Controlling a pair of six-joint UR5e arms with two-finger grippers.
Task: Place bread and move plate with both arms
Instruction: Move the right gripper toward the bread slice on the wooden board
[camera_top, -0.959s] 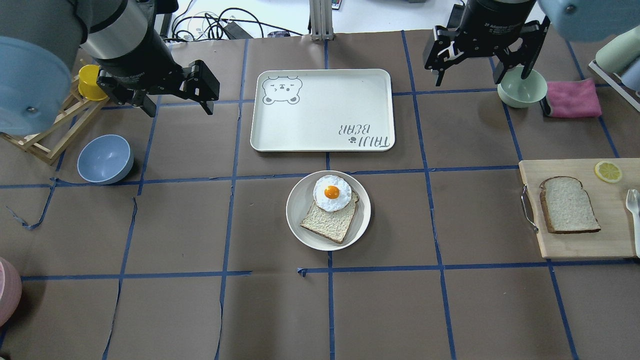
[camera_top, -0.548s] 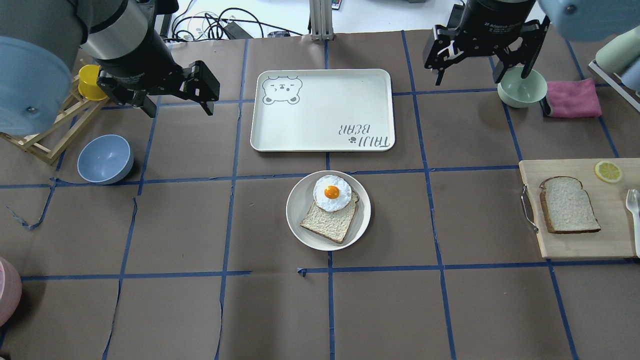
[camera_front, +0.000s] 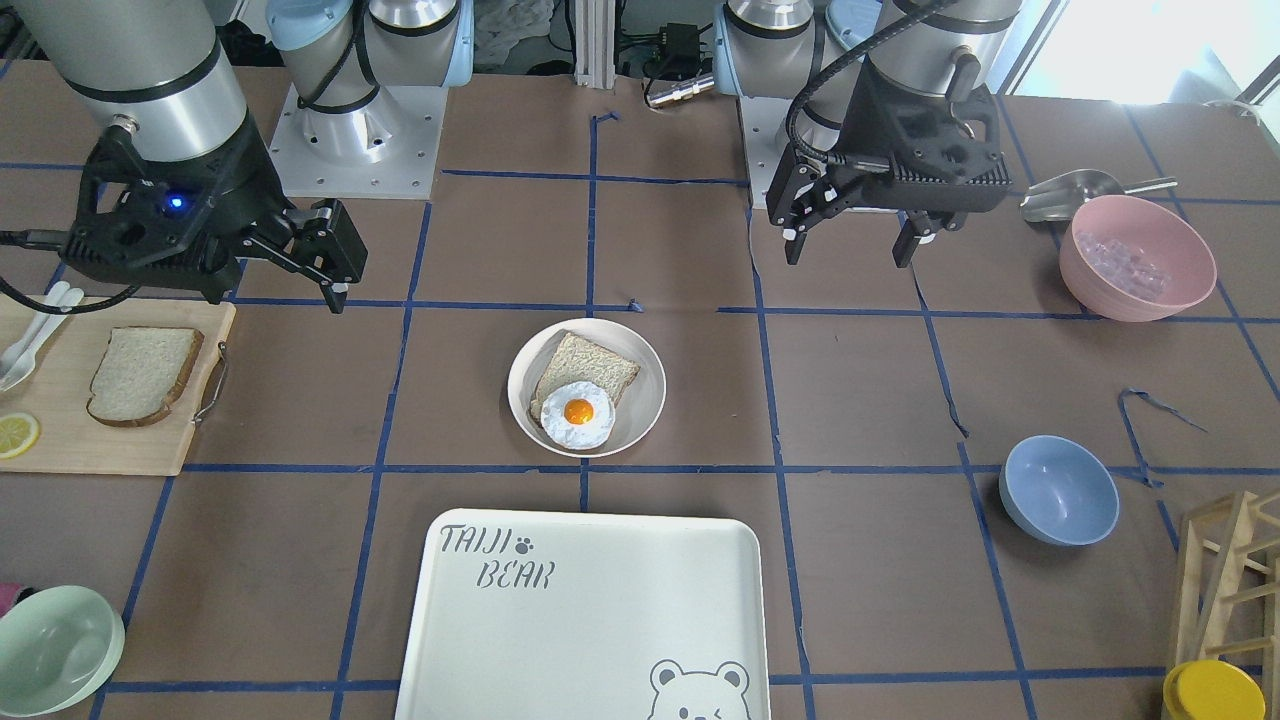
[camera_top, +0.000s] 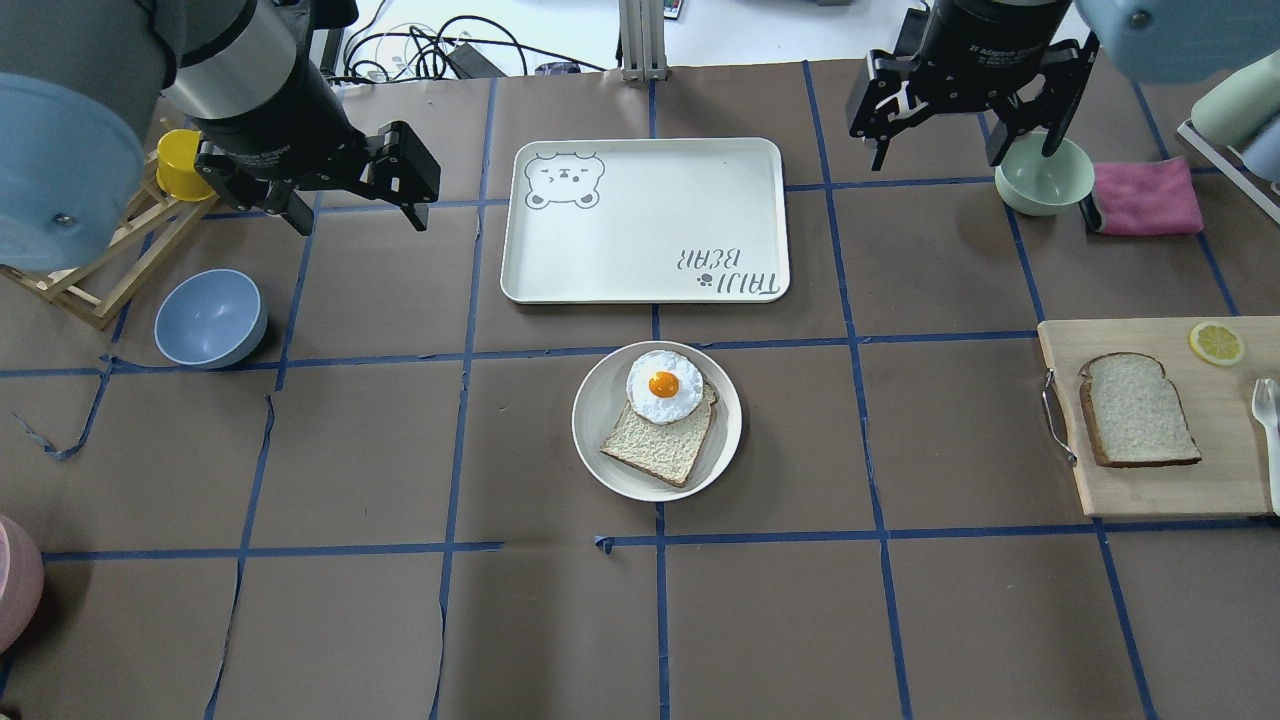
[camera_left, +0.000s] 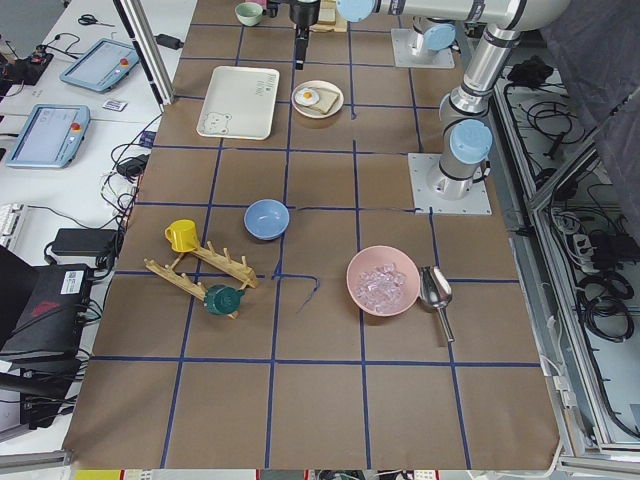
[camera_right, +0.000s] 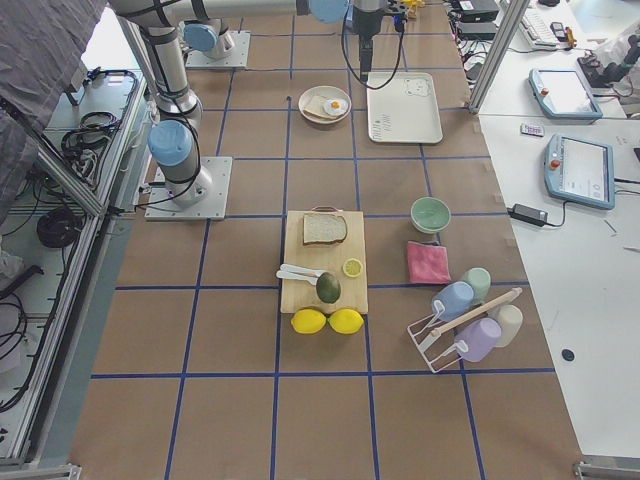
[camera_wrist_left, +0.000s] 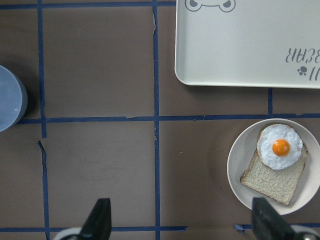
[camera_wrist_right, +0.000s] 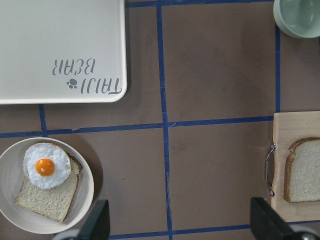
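The bread lies flat on a wooden cutting board at the table's right; it also shows in the front view and the right wrist view. The plate sits mid-table and holds a browner slice with a fried egg; the plate also shows in the front view. My left gripper is open and empty, high over the table's far left. My right gripper is open and empty, high over the far right, well away from the bread.
A white bear-printed tray lies just beyond the plate. A blue bowl and a wooden rack with a yellow cup are at the left. A green bowl and pink cloth are at the far right. A lemon slice lies on the board.
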